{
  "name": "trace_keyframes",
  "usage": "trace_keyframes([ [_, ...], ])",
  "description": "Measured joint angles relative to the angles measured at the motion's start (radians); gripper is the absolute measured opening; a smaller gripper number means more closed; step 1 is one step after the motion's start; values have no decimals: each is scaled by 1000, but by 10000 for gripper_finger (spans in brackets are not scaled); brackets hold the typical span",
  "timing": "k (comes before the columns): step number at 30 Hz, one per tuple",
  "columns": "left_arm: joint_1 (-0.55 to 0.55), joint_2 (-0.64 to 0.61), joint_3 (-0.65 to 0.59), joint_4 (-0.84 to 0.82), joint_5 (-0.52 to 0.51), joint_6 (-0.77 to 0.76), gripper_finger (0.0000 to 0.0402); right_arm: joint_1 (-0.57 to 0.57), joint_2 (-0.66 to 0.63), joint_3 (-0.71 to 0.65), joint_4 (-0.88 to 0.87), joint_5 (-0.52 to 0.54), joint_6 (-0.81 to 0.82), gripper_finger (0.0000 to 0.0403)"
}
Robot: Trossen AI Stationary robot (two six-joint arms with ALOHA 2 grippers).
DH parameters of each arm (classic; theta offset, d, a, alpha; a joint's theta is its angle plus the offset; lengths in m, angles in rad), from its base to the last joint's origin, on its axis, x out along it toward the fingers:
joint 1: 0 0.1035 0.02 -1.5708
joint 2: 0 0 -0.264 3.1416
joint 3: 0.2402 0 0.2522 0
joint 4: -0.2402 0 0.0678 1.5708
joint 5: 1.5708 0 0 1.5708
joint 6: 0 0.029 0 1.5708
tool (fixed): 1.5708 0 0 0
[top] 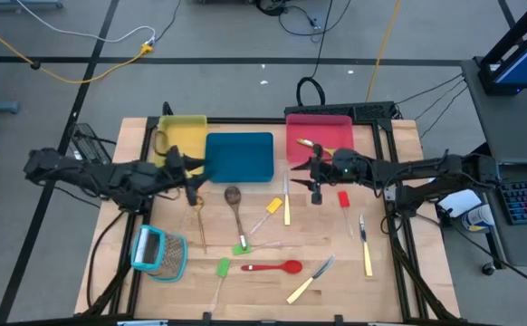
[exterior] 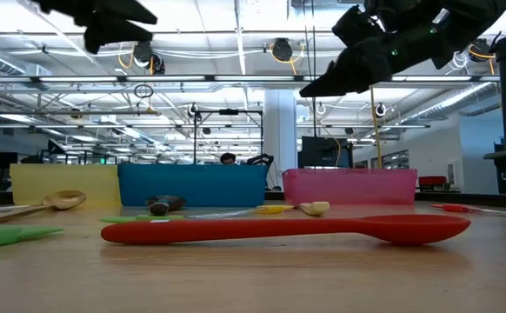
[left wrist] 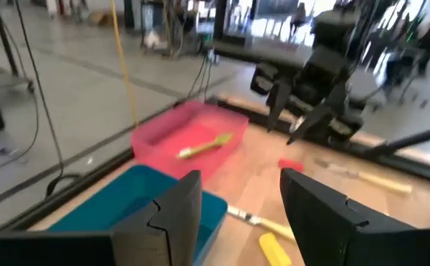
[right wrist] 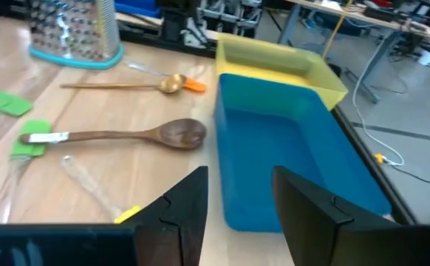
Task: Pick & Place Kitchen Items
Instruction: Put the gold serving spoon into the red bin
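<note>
1. From above: the three trays sit along the far edge of the worktop, yellow tray [top: 189, 127], blue tray [top: 239, 156] and red tray [top: 319, 132], and one yellow-handled utensil [top: 310, 145] already lies in the red one. The rest of the kitchen items are scattered over the middle and near part: a wooden spoon [top: 234, 205], a red spoon [top: 273, 267], cream-handled knives [top: 366, 250] towards the right edge, small green spatulas [top: 222, 268] near the front. A grater [top: 158, 252] lies by the near-left corner. The left gripper [top: 194, 187] hangs beside the blue tray's left side; the right gripper [top: 317, 177] hangs just in front of the red tray.
2. From table height: the red spoon [exterior: 288, 229] lies flat across the front, with both arms lifted clear of the wood.
3. Left wrist camera: its fingers [left wrist: 174, 214] stand apart and hold nothing.
4. Right wrist camera: its fingers [right wrist: 182, 210] are likewise spread and empty, pointing towards the blue tray [right wrist: 274, 148].
5. Handling, as I judge it: these utensils look light, stiff and thin, lying flat, so a pinch across the handle's middle seems safest; smooth plastic may slip.
6. I can read no brand, label or writing anywhere.
</note>
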Motion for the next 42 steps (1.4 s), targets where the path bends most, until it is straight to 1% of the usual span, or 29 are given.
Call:
trace_keyframes([
  [7, 0, 255, 213, -174, 8, -207, 191, 36, 0, -37, 1, 0, -1, 142],
  [10, 0, 344, 278, -256, 12, -295, 191, 42, 0, -61, 13, 0, -4, 142],
  [14, 1, 438, 334, -341, 39, -397, 191, 41, 0, -102, 98, 1, -37, 141],
  [21, 6, 531, 364, -515, 148, -660, 191, 41, 0, -166, 271, 1, -119, 140],
  [26, 31, 563, 365, -718, 267, -894, 191, 41, 0, -199, 365, 1, -195, 140],
  [29, 41, 588, 365, -819, 340, -993, 191, 41, 0, -211, 400, 1, -242, 140],
  [32, 49, 625, 364, -873, 414, -1038, 191, 41, 0, -213, 405, 1, -279, 141],
  [37, 60, 700, 364, -898, 546, -1074, 191, 39, 0, -213, 405, 1, -319, 140],
  [42, 60, 763, 365, -928, 632, -1119, 191, 38, 0, -213, 401, 0, -320, 141],
])
